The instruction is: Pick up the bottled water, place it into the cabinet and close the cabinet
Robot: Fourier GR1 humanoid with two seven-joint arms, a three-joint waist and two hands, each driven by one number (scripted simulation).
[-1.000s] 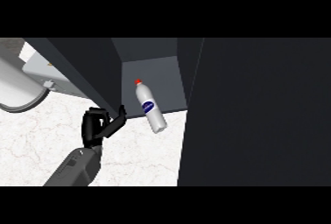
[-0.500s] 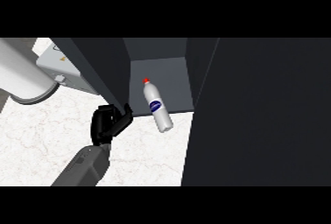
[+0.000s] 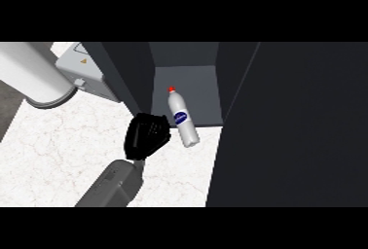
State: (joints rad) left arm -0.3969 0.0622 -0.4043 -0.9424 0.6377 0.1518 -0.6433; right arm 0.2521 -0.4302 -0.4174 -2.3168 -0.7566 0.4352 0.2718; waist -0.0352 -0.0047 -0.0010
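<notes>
1. Far left: a white cylinder (image 3: 36,73) and a grey box (image 3: 90,68) w/ a warning label are seen at the counter's back. Neither is touched. No risk is judged here unless the arm is swung wide to the left.
2. The marble counter (image 3: 64,146) is crossed by one grey forearm from the lower edge. It is taken as the left hand (image 3: 147,136), since it shows left of centre. It sits at the cabinet's left front edge, just beside the bottle but not around it. Whether it is open or closed can't be told: only a black mass is shown.
3. The bottled water (image 3: 182,119) is lying down, red cap toward the back. It is only partly inside the cabinet (image 3: 205,92); its base sticks out past the front lip, over the counter.
4. Main risk, as judged: if the cabinet is closed now, the protruding base is likely struck. The bottle could be jammed or rolled out onto the counter, and the cabinet would be left ajar.
5. Second risk: a round bottle on its side is easily rolled, so a sideways brush from the hand may knock it out instead of in.
6. Right: a big dark panel (image 3: 295,126), prob. the door, fills the view. The right hand is not seen.
</notes>
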